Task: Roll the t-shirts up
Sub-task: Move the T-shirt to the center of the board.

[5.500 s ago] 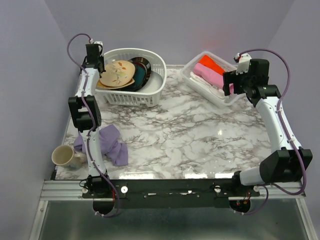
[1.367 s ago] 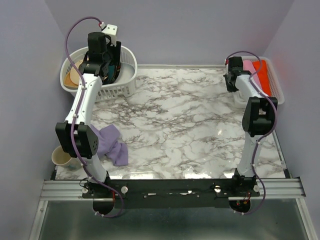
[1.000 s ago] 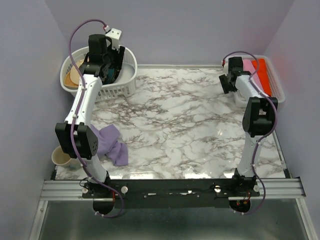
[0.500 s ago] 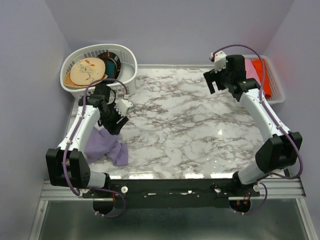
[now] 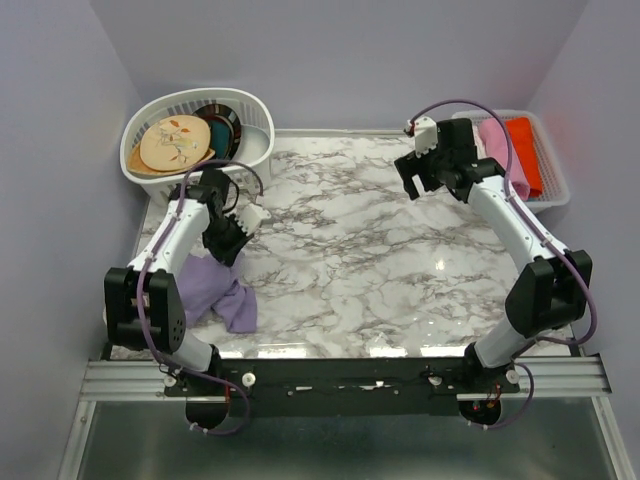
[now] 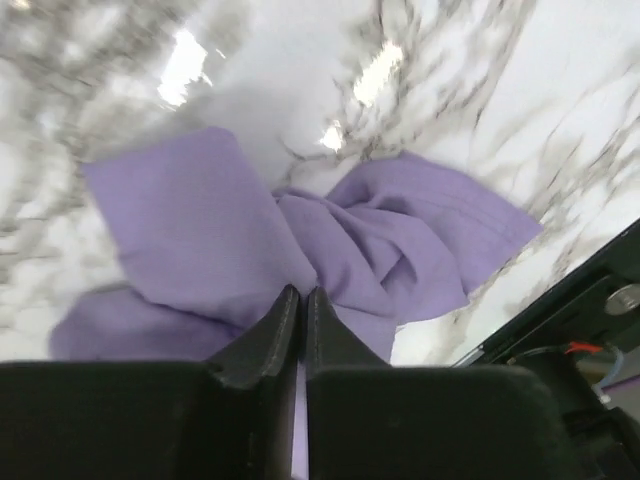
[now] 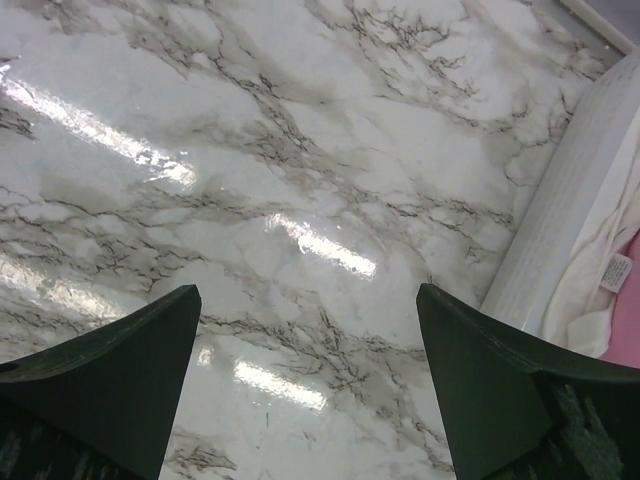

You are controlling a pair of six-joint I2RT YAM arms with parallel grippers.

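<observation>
The left arm (image 5: 178,238) is covering part of the t-shirt (image 5: 228,303), and the left pincer (image 6: 297,293) is blocking its far edge.

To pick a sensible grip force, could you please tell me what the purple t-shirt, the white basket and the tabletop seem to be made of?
T-shirt: thin soft fabric, matte, falling in loose folds.
Basket: probably moulded plastic, white, slotted walls.
Tabletop: marble-look, glossy with light reflections; stone or laminate, cannot tell.

Table (image 5: 380,260): glossy, smooth marble-pattern surface. T-shirt (image 6: 200,230): thin matt purple cloth, creased. Laundry basket (image 5: 258,140): white slotted plastic.
</observation>
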